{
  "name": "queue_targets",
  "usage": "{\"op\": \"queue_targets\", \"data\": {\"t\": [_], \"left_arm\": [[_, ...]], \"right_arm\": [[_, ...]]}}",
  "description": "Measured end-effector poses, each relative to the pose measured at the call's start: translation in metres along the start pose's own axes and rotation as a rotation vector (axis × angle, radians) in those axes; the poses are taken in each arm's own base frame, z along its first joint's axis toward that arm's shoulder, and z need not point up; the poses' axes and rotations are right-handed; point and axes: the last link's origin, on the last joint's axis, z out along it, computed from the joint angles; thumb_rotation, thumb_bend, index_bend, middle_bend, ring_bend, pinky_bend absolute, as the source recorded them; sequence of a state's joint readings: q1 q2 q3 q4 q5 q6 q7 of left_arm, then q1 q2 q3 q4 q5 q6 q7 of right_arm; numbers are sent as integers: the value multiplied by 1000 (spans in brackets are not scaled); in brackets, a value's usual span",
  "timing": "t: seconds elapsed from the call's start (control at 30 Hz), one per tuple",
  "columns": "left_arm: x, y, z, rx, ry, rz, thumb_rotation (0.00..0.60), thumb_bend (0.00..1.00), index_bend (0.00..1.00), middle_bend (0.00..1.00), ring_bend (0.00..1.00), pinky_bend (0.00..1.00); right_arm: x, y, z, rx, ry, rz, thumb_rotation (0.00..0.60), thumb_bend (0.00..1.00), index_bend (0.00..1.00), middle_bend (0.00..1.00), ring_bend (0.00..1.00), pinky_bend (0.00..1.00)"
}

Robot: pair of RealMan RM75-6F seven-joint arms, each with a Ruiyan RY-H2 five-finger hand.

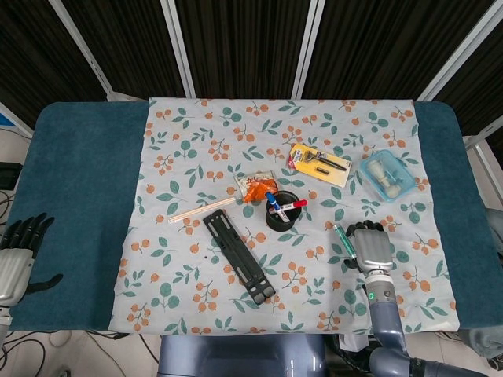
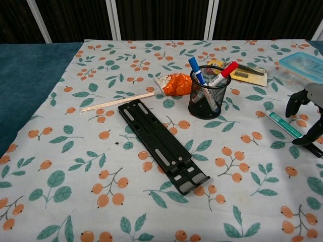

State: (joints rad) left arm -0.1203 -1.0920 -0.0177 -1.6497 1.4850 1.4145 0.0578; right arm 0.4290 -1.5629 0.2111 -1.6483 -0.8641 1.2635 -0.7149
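While the green marker (image 2: 287, 125) lies flat on the floral cloth (image 1: 204, 149) at the near right of the counter, the right hand (image 1: 372, 250) hangs right over it, fingers (image 2: 293, 104) curled downward on either side of the barrel but apart, nothing pinched between them as far as the chest view shows. Thumb tip sits low beside the marker's near end; whether it touches I cannot tell. This reads as the closing-in step of a pick: the call now would be to bring thumb and fingers together squarely across the barrel, low enough to catch a thin, round thing that could roll away.

Just beyond the fingertips, off to their left, stands the black mesh pen cup (image 2: 209, 93) with a blue and a red marker in it, near but not in the path. Further past the fingers sit the clear blue box (image 1: 387, 176) and the yellow carded tool (image 1: 318, 163). Well away to the left lie the black folding stand (image 2: 162, 145), the orange packet (image 2: 176, 83) and a wooden stick (image 2: 117, 102). Left hand (image 1: 17, 255) waits at the left edge, fingers spread, holding nothing.
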Motion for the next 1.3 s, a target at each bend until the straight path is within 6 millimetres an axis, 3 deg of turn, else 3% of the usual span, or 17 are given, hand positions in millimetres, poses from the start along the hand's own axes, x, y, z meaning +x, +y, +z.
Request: {"op": "queue_targets", "data": {"t": [0.47,0.77,1.0,1.3], "left_arm": [[0,0,0,7,-14,-11,600,33,0,0,0,0],[0,1,0,9,-16,-14,600,33,0,0,0,0],[0,1,0,11,-19,-19,600,33,0,0,0,0],[0,1,1,11,-19,-22,600,33,0,0,0,0]], "right_arm": [[-4,6,11,-61,-27,-31,600,267,439,347,214,223],[-9,10,10,-79,-54,-45,600,373,534,439,214,223],[-12,11,8,-71,-63,-48,600,513,610,501,219,224],[-9,11,4,-47,-61,-38,600,574,645,532,235,224]]}}
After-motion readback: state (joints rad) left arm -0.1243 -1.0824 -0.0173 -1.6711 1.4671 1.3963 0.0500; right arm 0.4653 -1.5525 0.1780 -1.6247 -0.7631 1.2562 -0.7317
